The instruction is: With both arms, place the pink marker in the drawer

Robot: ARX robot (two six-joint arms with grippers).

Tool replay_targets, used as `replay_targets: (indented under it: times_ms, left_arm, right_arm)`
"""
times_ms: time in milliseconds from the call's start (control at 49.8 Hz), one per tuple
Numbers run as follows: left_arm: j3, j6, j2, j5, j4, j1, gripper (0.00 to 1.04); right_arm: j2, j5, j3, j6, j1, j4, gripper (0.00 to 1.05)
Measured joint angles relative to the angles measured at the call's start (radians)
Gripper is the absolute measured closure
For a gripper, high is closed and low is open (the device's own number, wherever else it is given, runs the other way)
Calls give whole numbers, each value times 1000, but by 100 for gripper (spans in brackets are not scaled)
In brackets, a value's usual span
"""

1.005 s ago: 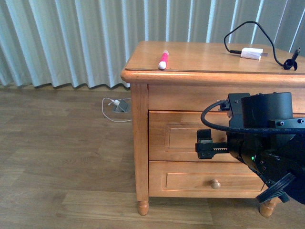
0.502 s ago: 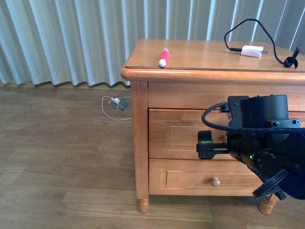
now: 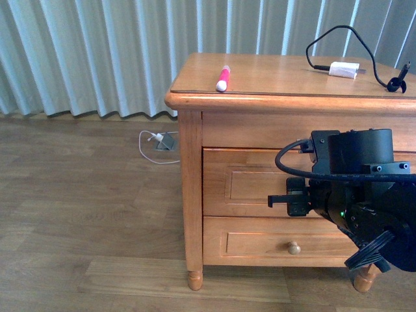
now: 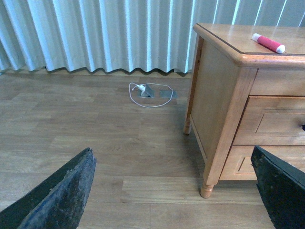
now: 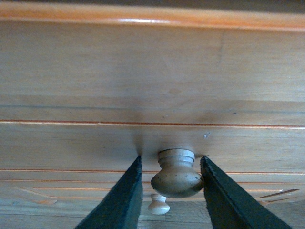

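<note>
Right gripper closed around the drawer knob, clamped | left gripper wide open above floor | pink marker atop cabinet | risk: shallow grip slipping off rounded knob.

I count one pink marker, two drawers, two knobs, one white charger and one black arm.
</note>
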Motion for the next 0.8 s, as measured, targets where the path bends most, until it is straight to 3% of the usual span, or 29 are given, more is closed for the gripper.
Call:
replay_targets:
  times_ms: [80,141,382,804]
  left_arm:
    - [0,0,0,0,0,0,6]
    - [0,0,0,0,0,0,6]
    - [0,0,0,0,0,0,6]
    - [0,0,0,0,0,0,6]
  right_arm:
    - [0,2,0,7,-3,-13,79]
    - [-2,1,0,12,-3,-24,82]
    - [-38,-41,-26,37,-12,-56,82]
    - [-301,-60,-402,49,-4,-81,83]
